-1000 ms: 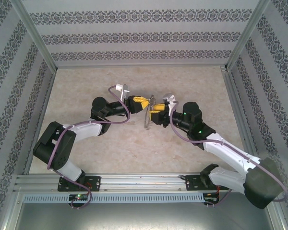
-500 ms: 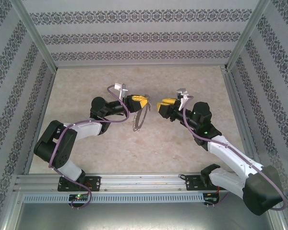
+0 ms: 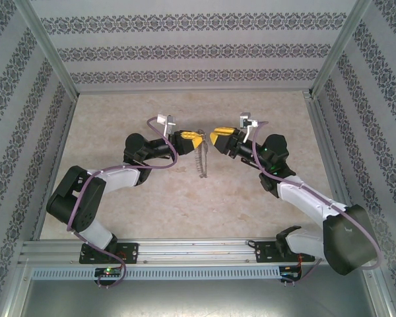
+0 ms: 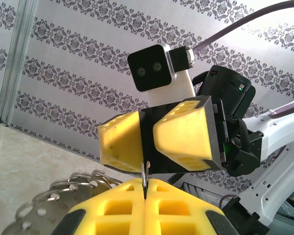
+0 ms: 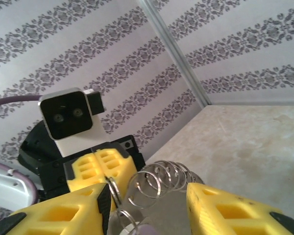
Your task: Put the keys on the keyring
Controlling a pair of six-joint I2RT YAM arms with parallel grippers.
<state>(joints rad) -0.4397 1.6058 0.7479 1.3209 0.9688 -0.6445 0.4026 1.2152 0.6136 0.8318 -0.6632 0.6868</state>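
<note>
my right claw [image 3: 214,138], jaws half spread, has swung back tip to tip with my left claw [image 3: 198,139] pinching the keyring [image 3: 200,162], so threading can resume.

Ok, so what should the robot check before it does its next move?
1. Left fingers shut on the keyring: ok.
2. Right fingers lined up with the keyring's loops: ok.
3. Key gripped by right fingers: not yet, just a lilac bit peeks between them.
4. Both sets of fingers face each other, close: ok.
5. Keyring clear of the table: ok.
</note>
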